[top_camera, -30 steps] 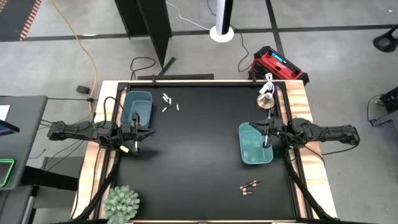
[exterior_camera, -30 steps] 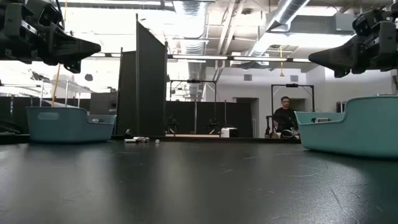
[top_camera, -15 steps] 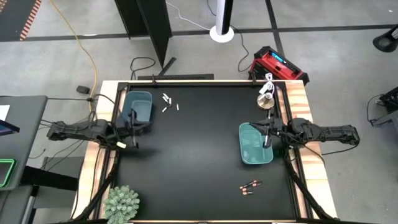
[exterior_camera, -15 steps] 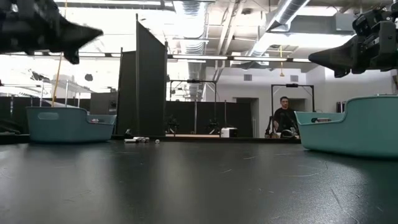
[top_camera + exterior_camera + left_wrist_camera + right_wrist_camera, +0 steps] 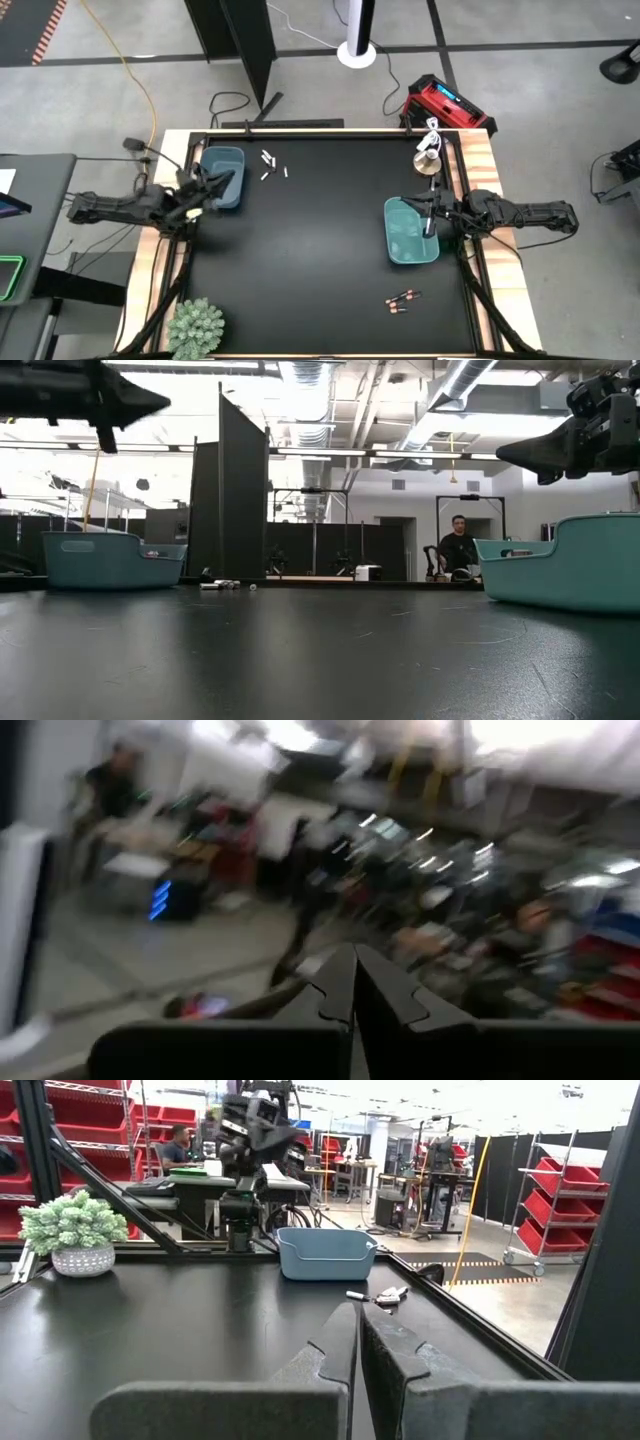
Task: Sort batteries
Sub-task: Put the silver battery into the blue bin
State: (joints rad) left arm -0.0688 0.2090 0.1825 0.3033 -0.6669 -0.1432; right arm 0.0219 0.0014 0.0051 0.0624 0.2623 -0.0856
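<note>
**Two battery clusters lie loose on the black mat**

Several whitish batteries (image 5: 272,165) lie scattered near the far edge of the table (image 5: 320,250), just beside the left teal bin (image 5: 222,172). A smaller cluster of dark batteries with red ends (image 5: 403,299) lies near the front edge, apart from the right teal bin (image 5: 409,232). The left gripper (image 5: 208,190) hangs raised over the near rim of the left bin, its fingers (image 5: 350,992) pressed together with nothing between them. The right gripper (image 5: 430,212) waits above the right bin, jaws likewise closed and empty. A potted plant (image 5: 196,326) stands at the front left corner.
</note>
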